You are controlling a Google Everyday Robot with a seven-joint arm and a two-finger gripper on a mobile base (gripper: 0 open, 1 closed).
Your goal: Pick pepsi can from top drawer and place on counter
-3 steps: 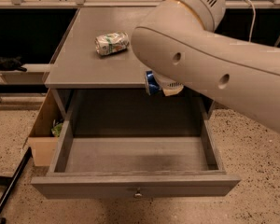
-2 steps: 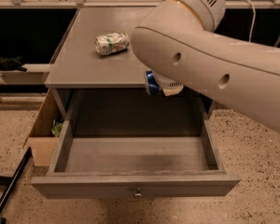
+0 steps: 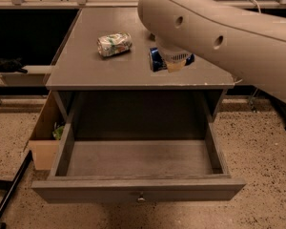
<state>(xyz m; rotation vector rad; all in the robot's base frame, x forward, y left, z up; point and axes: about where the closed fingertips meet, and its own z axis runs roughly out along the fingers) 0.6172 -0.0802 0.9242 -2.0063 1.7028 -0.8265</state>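
The white arm (image 3: 229,37) reaches over the counter (image 3: 86,70); the top drawer (image 3: 138,190) stands open below; the gripper (image 3: 175,65) holds the pepsi can (image 3: 155,60); the can is sideways in the air above the counter's right half, long axis left-right.

Crushed silver-and-green can (image 3: 114,44) lying on side on counter (image 3: 86,70), left half, about midway between back and front edges. Tan cardboard box (image 3: 44,140) on speckled floor (image 3: 262,147) below counter's left edge, green item (image 3: 58,131) inside. Black bar (image 3: 9,197) on floor beyond front-left corner. Gripper (image 3: 174,63) over counter's right half, near front edge
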